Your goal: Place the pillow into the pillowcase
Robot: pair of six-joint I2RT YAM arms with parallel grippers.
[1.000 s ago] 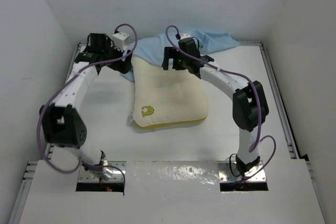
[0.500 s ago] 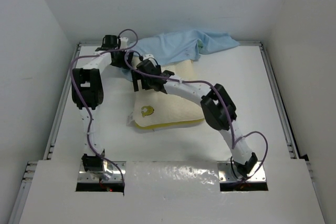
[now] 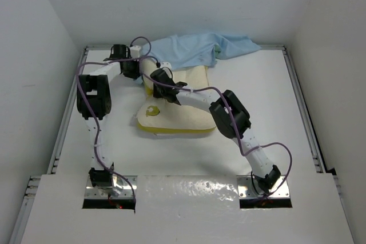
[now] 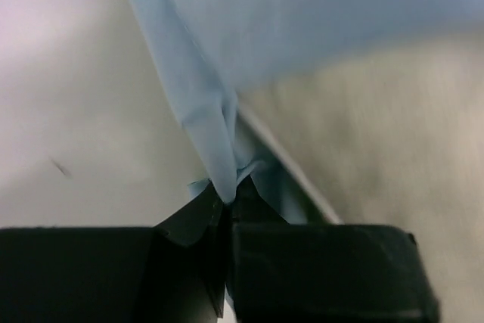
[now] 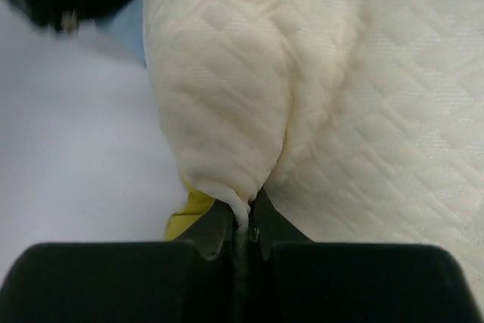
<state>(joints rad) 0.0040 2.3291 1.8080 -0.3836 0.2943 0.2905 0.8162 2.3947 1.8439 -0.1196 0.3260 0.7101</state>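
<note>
The cream pillow (image 3: 182, 112) with its yellow side band lies mid-table, its far end under the edge of the light blue pillowcase (image 3: 194, 48). In the right wrist view my right gripper (image 5: 243, 226) is shut on a pinched fold of the pillow's quilted cover (image 5: 249, 96). From above, that gripper (image 3: 158, 79) sits partway along the pillow's left edge. My left gripper (image 4: 227, 203) is shut on a bunched edge of the pillowcase (image 4: 204, 119). It appears in the top view (image 3: 132, 72) just left of the right gripper.
A raised rail (image 3: 298, 84) frames the white table, with white walls close behind and at both sides. The right arm's elbow (image 3: 229, 112) hangs over the pillow's right end. The left arm (image 3: 94, 92) stands along the left side.
Both grippers closed: the left on the pillowcase edge, the right on the pillow's left edge. The right arm swung left across the pillow, and the pillow shifted and turned a little.
</note>
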